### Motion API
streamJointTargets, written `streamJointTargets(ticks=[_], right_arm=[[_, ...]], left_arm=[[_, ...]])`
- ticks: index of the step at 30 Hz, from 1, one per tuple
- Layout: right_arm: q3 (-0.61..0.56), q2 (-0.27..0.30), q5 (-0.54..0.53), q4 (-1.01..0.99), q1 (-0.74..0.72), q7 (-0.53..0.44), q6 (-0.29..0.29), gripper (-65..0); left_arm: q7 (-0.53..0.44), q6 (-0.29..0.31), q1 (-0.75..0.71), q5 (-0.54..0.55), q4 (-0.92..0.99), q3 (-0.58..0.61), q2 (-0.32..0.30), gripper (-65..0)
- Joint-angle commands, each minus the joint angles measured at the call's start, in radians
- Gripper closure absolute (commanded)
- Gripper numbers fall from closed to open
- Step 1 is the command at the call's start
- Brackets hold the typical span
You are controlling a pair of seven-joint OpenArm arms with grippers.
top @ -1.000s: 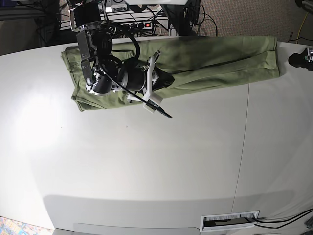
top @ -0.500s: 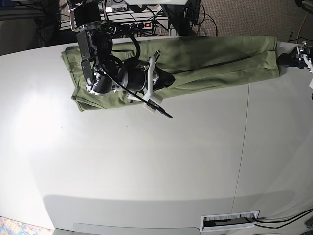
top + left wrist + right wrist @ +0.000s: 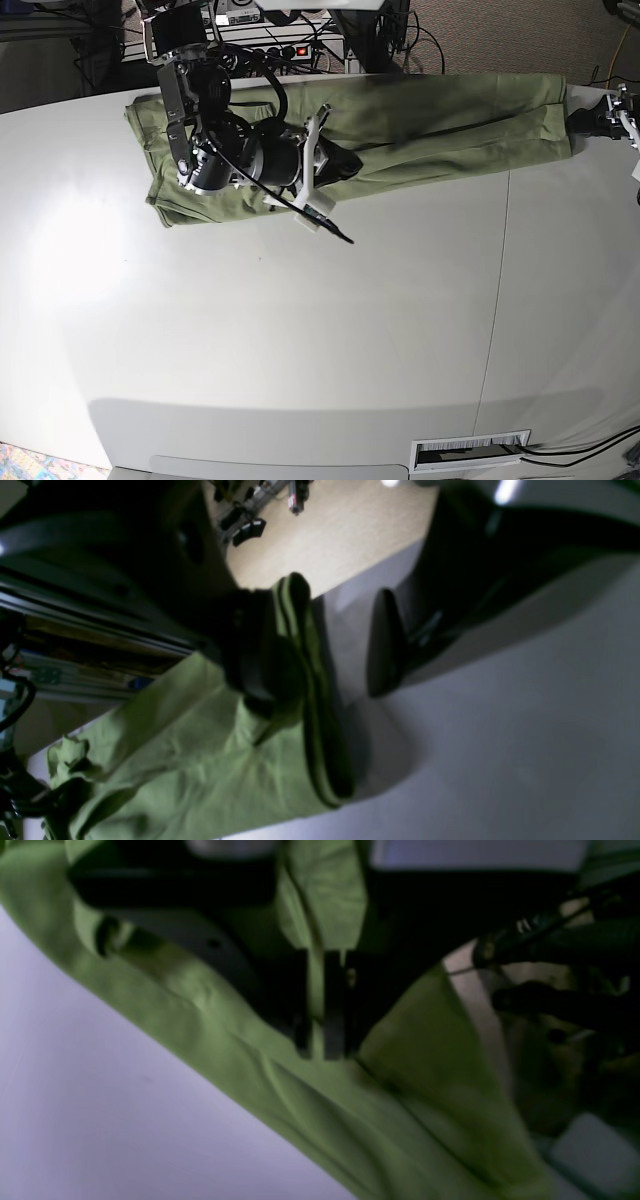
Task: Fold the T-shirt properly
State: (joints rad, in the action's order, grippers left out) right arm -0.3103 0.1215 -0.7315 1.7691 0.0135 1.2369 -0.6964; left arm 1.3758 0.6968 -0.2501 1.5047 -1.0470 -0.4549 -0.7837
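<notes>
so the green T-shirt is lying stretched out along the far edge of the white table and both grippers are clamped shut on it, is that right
Not quite. Only the right gripper is shut on the T-shirt. The left wrist view shows the left gripper open around the shirt's end. The rest holds: it lies along the table's far edge.

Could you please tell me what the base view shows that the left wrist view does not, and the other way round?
Only the base view shows the whole T-shirt stretched in a long band along the table's far edge, with the right gripper on it near its middle. Only the left wrist view shows the left gripper close up: jaws open, straddling the T-shirt's layered end edge, one finger on the cloth, the other over bare table. Both share the green T-shirt and the pale table.
</notes>
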Motion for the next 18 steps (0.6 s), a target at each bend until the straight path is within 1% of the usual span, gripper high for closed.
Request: streamJointTargets(ticks=[1, 5, 8, 10, 13, 15, 17, 18], right_arm=[[-0.022, -0.021, -0.023, 0.017, -0.016, -0.025, -0.002, -5.3], [-0.132, -0.064, -0.022, 0.017, -0.016, -0.023, -0.002, -5.3], [-0.204, -0.117, -0.007, 0.017, -0.016, -0.031, -0.002, -5.3], [-0.244, -0.158, 0.026, 0.017, -0.016, -0.038, -0.002, -5.3], [-0.283, -0.204, 0.124, 0.017, -0.016, -0.041, -0.002, -5.3], [-0.295, -0.216, 0.168, 0.017, -0.016, -0.049, -0.002, -5.3], [-0.297, -0.216, 0.198, 0.016, -0.016, -0.073, -0.002, -5.3], [-0.297, -0.216, 0.217, 0.016, -0.016, -0.08, -0.002, -5.3]], left_arm=[[0.02, -0.008, -0.002, -0.021, -0.007, -0.004, -0.02, -30.7], [0.02, -0.008, -0.002, -0.021, -0.007, -0.027, -0.02, -30.7], [0.02, -0.008, -0.002, -0.021, -0.007, -0.084, -0.021, -30.7], [0.02, -0.008, -0.003, -0.021, -0.007, -0.115, -0.026, -30.7], [0.02, -0.031, -0.008, -0.021, -0.007, -0.128, -0.034, -30.7], [0.02, -0.035, -0.011, -0.021, -0.007, -0.128, -0.033, -30.7], [0.02, -0.039, -0.014, -0.021, -0.007, -0.128, -0.031, -30.7], [0.02, -0.051, -0.016, -0.021, -0.007, -0.128, -0.031, -30.7]])
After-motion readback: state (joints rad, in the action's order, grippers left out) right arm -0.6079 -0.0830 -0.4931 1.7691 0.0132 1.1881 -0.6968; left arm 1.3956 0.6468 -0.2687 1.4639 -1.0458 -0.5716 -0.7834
